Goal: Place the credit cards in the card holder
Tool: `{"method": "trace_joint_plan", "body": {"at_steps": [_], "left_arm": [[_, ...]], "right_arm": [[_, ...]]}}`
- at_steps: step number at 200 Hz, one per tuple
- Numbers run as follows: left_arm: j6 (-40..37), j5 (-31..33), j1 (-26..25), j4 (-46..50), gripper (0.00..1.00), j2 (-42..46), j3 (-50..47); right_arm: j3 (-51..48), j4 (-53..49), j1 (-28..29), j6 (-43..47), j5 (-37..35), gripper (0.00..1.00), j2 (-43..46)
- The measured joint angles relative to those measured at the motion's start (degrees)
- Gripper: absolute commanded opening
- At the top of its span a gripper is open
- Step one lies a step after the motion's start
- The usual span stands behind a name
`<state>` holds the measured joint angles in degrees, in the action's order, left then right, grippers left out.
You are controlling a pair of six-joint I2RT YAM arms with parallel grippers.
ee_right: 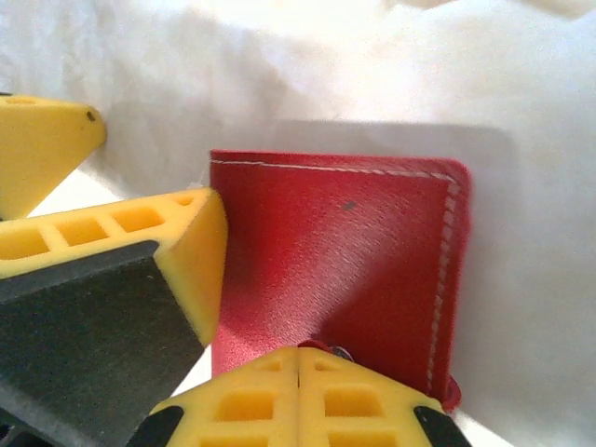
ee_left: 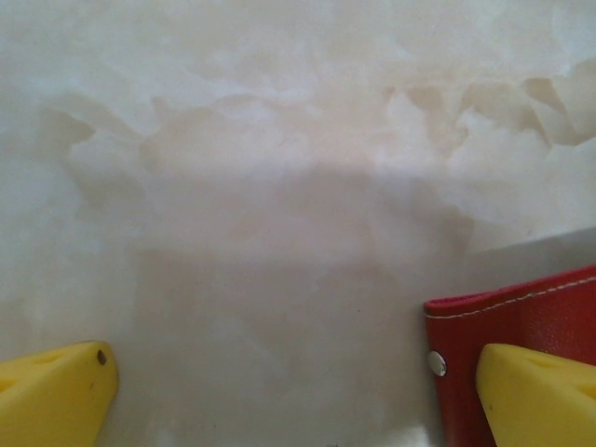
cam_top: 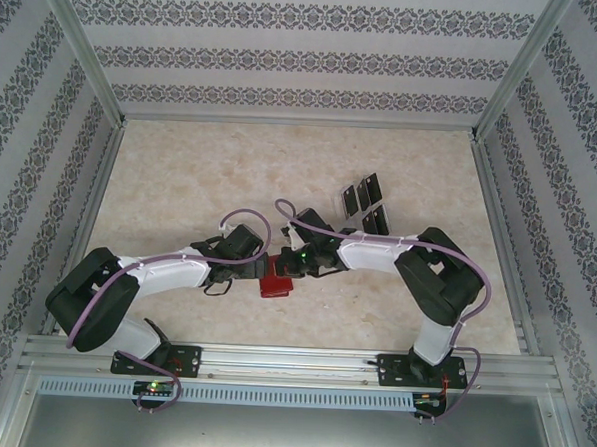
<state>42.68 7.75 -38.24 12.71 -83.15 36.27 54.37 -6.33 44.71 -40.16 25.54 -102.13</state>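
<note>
The card holder [ee_right: 335, 261], a red stitched wallet, lies closed and flat on the pale table. My right gripper [ee_right: 298, 365] is shut at its near edge, with the small red clasp tab and silver snap pinched at the fingertips. My left gripper [ee_left: 298, 400] is open; one yellow finger [ee_left: 535, 391] rests over the card holder's [ee_left: 521, 312] corner, the other [ee_left: 56, 391] over bare table. From above, both grippers meet at the card holder [cam_top: 274, 285] in the middle front. The black credit cards [cam_top: 364, 195] stand upright further back, right of centre.
The left gripper's fingers [ee_right: 140, 233] crowd the wallet's left side in the right wrist view. Metal frame rails [cam_top: 100, 188] and patterned walls bound the table on three sides. Open tabletop [cam_top: 201, 168] lies to the back left.
</note>
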Motion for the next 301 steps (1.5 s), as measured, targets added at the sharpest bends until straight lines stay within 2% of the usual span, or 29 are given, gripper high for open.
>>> {"method": "trace_joint_plan", "body": {"at_steps": [47,150,301], "left_arm": [[0.0,0.0,0.0,0.0,1.0,-0.1,0.0],[0.0,0.1,0.0,-0.1,1.0,-0.2,0.0],[0.0,0.2,0.0,-0.1,1.0,-0.3,0.1]], "right_arm": [[2.7,-4.2,-0.3,0.0,-2.2,0.0,1.1],[3.8,-5.5,1.9,0.0,-2.7,0.0,1.1],[1.9,-1.2,2.1,-0.4,-2.6,0.0,-1.0]]}}
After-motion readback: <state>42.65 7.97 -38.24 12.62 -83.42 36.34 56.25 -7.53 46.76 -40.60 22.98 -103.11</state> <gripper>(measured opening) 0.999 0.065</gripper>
